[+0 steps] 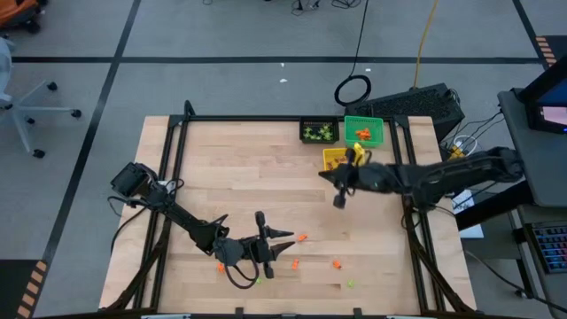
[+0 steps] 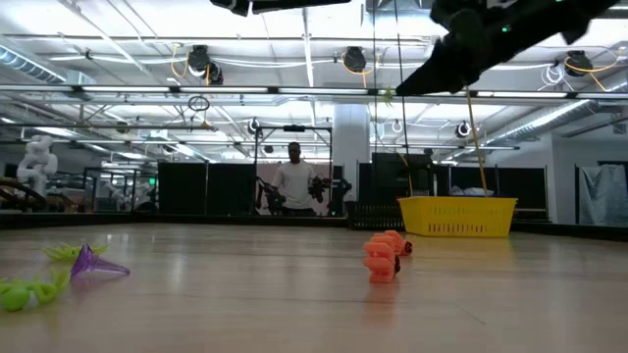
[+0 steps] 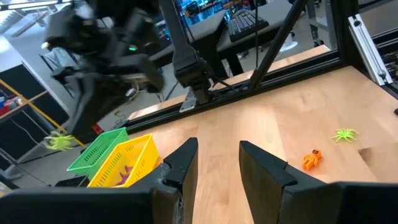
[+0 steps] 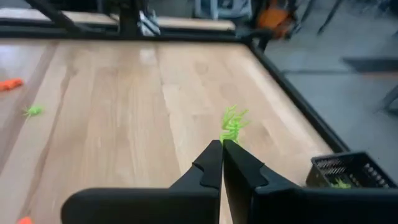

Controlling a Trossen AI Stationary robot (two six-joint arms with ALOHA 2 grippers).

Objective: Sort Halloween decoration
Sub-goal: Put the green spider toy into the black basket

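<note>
My right gripper (image 4: pixel 222 144) is shut on a light-green spider-like trinket (image 4: pixel 233 124), held high over the table next to the yellow bin (image 1: pixel 337 159). The trinket also shows in the left wrist view (image 3: pixel 59 142) and the low view (image 2: pixel 390 95). My left gripper (image 3: pixel 217 155) stands open near the table's front (image 1: pixel 285 244) with nothing between its fingers. Loose trinkets lie flat on the wood around it: orange ones (image 1: pixel 301 237) (image 1: pixel 337 263) and a green one (image 1: pixel 350 283). My right gripper pinches the light-green trinket between its two fingertips (image 4: pixel 214 155), by the trinket's near end (image 4: pixel 227 139). The fingers point toward the table's left, slanting slightly down. The trinket sticks out beyond the tips, lifted clear of the table.
A black bin (image 1: pixel 319 131) and a green bin (image 1: pixel 363 131) stand at the far edge, with the yellow bin just in front of them. In the low view a purple trinket (image 2: pixel 93 263) and an orange one (image 2: pixel 381 260) lie on the wood. A person (image 2: pixel 294 181) stands far behind the table.
</note>
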